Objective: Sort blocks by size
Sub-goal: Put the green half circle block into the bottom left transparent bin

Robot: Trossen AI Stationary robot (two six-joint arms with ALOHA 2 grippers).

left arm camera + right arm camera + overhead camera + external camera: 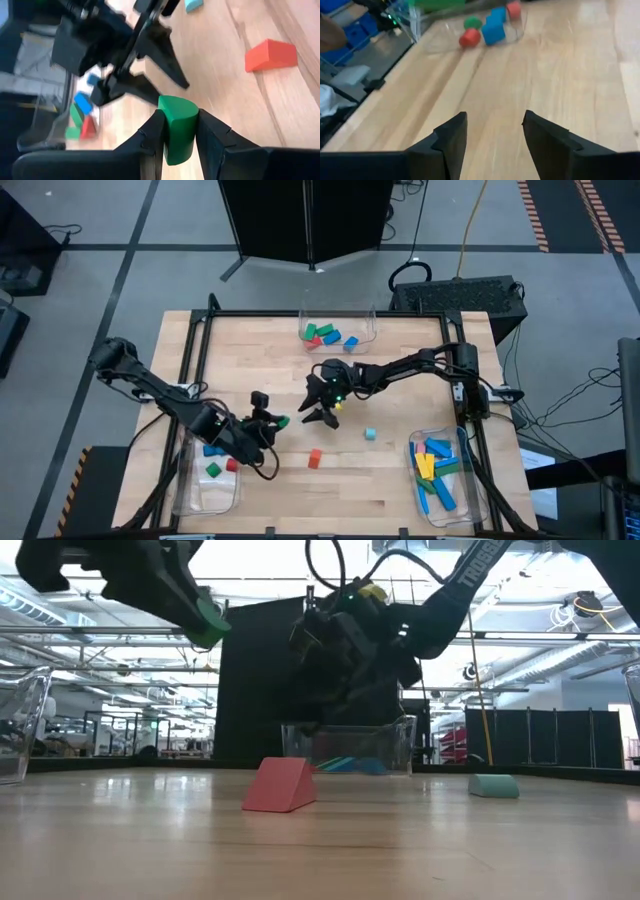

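Above the desk (260,480) our left fingers (180,132) gripped a green block (177,127), due for a bin next, while our right fingers (492,135) hung open.

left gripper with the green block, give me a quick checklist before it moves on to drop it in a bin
1. Green half-round block clamped between the left gripper jaws: ok.
2. Block lifted off the table: ok, low view shows it raised.
3. Left-side bin close by, already holding a few blocks: ok.
4. Right gripper apart from the left one, jaws open and empty: ok.
5. Which bin fits this block's size: cannot tell.
6. Red wedge block and cyan block loose on the table: not ok, unsorted.
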